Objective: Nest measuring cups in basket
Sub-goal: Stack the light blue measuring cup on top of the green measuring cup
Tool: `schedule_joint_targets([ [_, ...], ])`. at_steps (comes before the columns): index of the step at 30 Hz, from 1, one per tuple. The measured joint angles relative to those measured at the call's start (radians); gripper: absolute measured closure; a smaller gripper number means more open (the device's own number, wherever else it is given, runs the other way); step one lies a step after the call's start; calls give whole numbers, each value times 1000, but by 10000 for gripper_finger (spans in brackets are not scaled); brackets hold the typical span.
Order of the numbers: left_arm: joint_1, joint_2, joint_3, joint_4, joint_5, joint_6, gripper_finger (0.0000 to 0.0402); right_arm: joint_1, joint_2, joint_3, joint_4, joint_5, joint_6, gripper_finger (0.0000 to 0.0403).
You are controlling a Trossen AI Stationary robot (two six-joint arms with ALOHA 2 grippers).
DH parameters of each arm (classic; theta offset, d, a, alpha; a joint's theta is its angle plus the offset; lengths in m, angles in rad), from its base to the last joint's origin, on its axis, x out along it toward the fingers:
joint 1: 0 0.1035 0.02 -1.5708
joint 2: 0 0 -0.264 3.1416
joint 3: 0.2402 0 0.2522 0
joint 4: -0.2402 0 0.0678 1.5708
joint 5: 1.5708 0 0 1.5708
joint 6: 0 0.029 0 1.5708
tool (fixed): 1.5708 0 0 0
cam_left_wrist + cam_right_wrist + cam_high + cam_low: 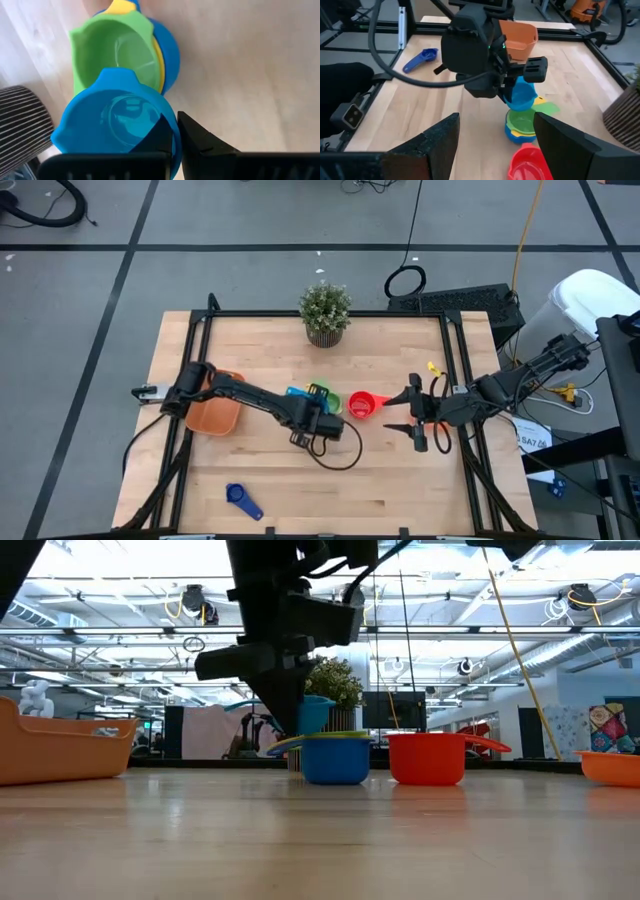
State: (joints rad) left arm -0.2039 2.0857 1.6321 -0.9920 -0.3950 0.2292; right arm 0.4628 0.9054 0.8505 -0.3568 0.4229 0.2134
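Cups (522, 112) without legible markings.

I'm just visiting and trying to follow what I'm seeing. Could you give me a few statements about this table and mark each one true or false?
1. The left gripper is shut on the light blue cup. True.
2. The red cup sits inside the basket. False: it stands on the table, near the right gripper.
3. The green cup is nested in a stack. True.
4. The right gripper holds the dark blue cup. False: it is open and empty.
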Motion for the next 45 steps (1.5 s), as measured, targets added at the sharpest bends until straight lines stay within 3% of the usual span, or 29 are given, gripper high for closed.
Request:
schedule_joint_targets([
  [7, 20, 0, 0, 0, -14, 62, 392, -40, 0, -7, 7, 0, -1, 154],
  [18, 19, -6, 0, 41, -61, 136, 392, -84, 0, -158, 138, -7, 56, 154],
  [25, 12, -8, 0, 225, 37, 226, 392, -84, -1, -171, 265, -8, -3, 154],
  [32, 52, -8, -12, 231, 168, 275, 369, -83, -1, -171, 273, -8, -16, 154],
  [36, 77, -8, -20, 192, 141, 267, 363, -83, -1, -171, 274, -8, -16, 154],
  [40, 82, -8, -20, 195, 95, 272, 391, -83, -1, -171, 274, -8, -16, 154],
  [45, 77, -8, -20, 185, 69, 288, 392, -83, -1, -171, 273, -9, -16, 154],
])
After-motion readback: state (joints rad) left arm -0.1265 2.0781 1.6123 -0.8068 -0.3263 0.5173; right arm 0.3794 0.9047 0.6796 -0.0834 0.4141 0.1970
